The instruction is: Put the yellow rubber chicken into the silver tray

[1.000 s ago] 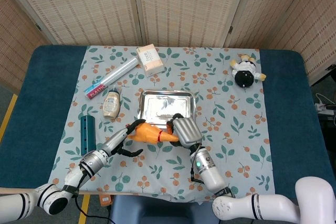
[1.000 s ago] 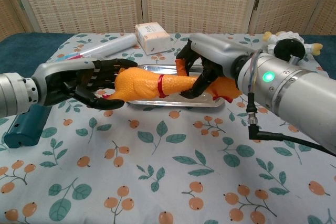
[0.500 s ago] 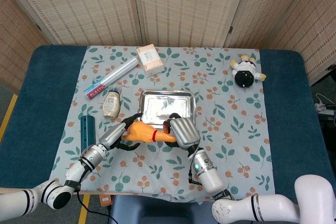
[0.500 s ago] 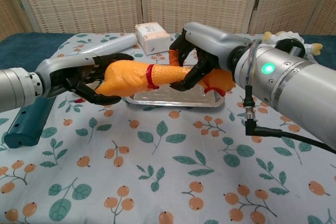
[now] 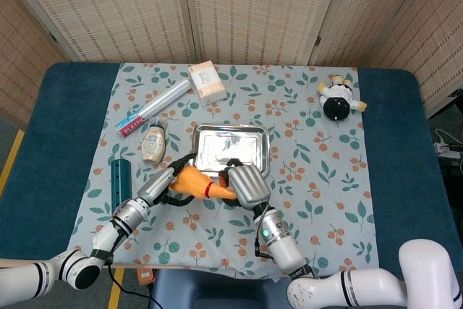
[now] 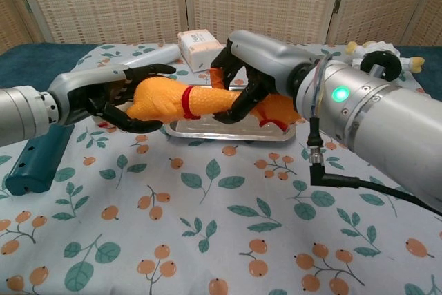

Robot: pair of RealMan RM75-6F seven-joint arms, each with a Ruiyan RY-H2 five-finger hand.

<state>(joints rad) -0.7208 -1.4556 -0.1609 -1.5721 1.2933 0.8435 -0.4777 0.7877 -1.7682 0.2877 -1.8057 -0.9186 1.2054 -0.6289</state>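
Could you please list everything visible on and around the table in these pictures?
Yellow rubber chicken: one, yellow-orange with a red neck band, held above the cloth at the tray's near edge.
Silver metal tray: one, mid-table.
Clear plastic tube: one, red-labelled, far left.
Cream tissue box: one, far edge.
Small beige bottle: one, left of the tray.
Teal cylinder: one, near left.
Black-and-white plush toy: one, yellow-tipped, far right.
Floral cloth: one, over the blue table.
Left hand: black, holds the chicken's body.
Right hand: silver and black, grips the chicken's neck.
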